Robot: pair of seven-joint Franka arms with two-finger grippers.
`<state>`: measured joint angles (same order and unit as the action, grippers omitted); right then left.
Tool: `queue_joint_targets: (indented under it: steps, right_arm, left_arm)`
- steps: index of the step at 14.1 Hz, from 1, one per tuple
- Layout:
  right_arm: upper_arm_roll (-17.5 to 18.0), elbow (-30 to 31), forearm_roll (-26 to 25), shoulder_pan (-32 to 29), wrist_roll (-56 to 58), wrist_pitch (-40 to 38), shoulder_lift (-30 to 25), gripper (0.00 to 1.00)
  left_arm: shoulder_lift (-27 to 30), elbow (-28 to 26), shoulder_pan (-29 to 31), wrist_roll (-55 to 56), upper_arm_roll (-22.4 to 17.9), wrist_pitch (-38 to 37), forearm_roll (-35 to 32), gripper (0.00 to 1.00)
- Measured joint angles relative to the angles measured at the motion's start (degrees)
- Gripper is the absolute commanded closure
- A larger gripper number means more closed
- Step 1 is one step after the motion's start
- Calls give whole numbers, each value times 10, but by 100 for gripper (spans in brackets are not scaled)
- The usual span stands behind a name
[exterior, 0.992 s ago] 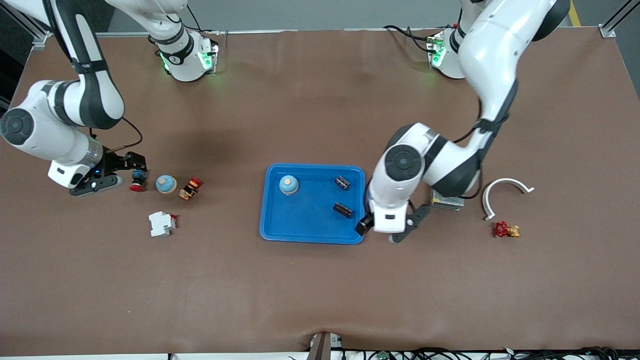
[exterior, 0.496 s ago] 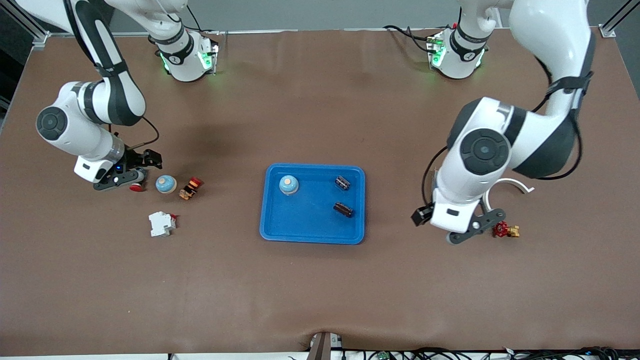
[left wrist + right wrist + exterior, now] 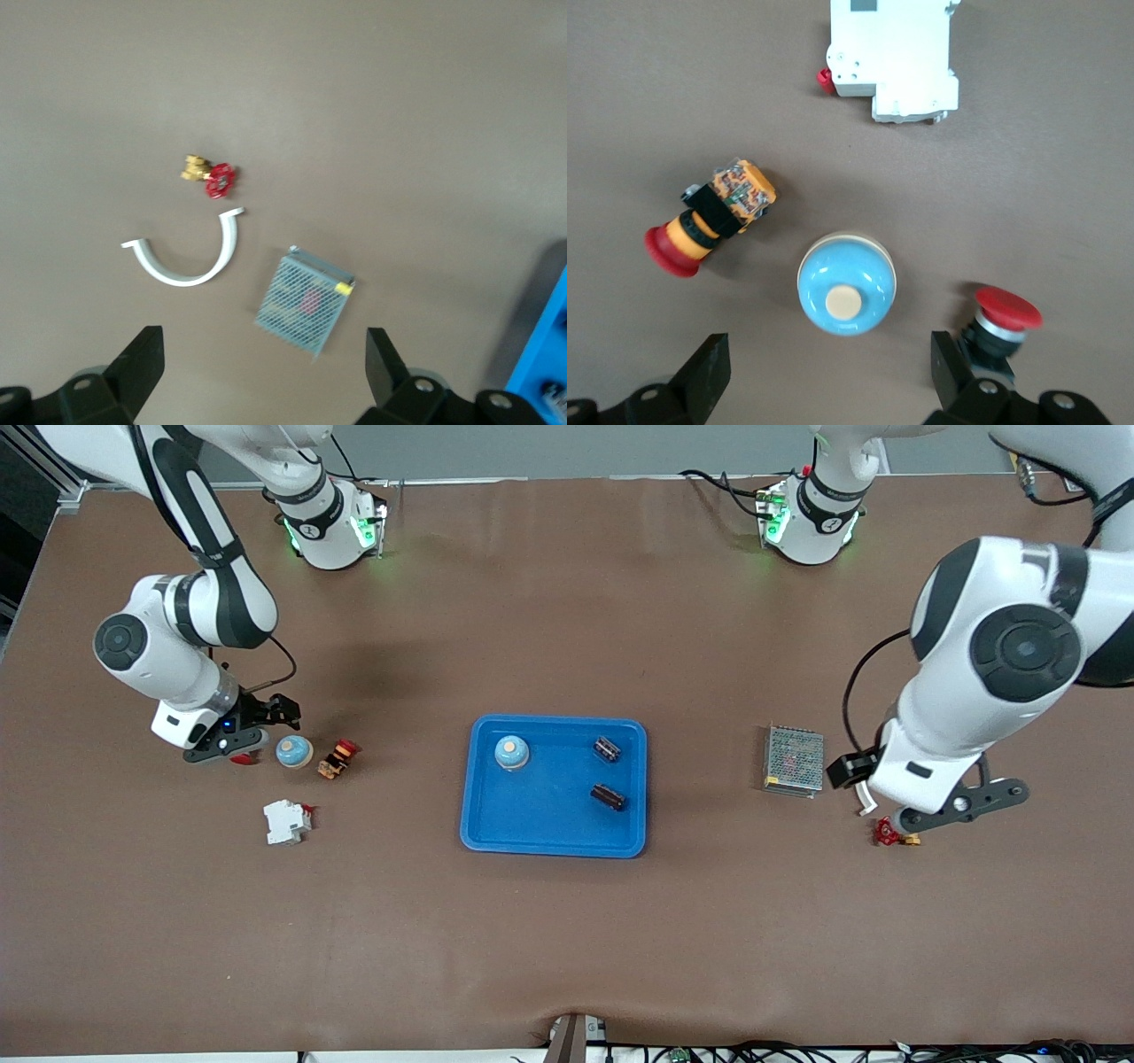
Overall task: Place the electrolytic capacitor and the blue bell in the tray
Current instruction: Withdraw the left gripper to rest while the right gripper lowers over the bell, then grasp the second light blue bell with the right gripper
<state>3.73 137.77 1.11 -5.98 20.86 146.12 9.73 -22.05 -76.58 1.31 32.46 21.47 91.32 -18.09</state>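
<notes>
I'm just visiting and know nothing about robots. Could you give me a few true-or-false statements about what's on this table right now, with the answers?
1. A blue bell sits in the tray. True.
2. The tray holds three capacitors. False: two.
3. The right claw is open over a second blue bell that lies on the table. True.
4. The left claw grips the mesh box. False: it is open and holds nothing.
5. The red valve lies in the tray. False: it is on the table.

bells 2 (image 3: pixel 512 752) (image 3: pixel 293 751) (one in tray) | capacitors 2 (image 3: pixel 607 748) (image 3: pixel 608 797) | push buttons 2 (image 3: pixel 338 758) (image 3: pixel 998 320)
</notes>
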Motion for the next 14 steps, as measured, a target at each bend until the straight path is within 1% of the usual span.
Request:
queue_joint_targets:
  steps: [2, 4, 6, 9, 11, 14]
  right_arm:
    - [0, 0, 0, 5, 0, 23, 26, 0]
    - [0, 0, 0, 10, 0, 42, 47, 0]
    - [0, 0, 0, 12, 0, 53, 61, 0]
    - [0, 0, -1, 13, 1, 54, 66, 0]
    - [0, 0, -3, 13, 1, 54, 67, 0]
    - [0, 0, -4, 13, 1, 54, 69, 0]
  left_arm:
    - [21, -1, 0, -34, -1, -10, 0, 0]
    - [46, -2, -10, -50, -15, -14, 13, 0]
    - [72, -8, -19, -81, -43, -17, 48, 0]
    - [112, -30, -20, -138, -96, -18, 96, 0]
    - [144, -54, -20, -171, -122, -24, 113, 0]
    - [202, -106, -20, -202, -154, -28, 146, 0]
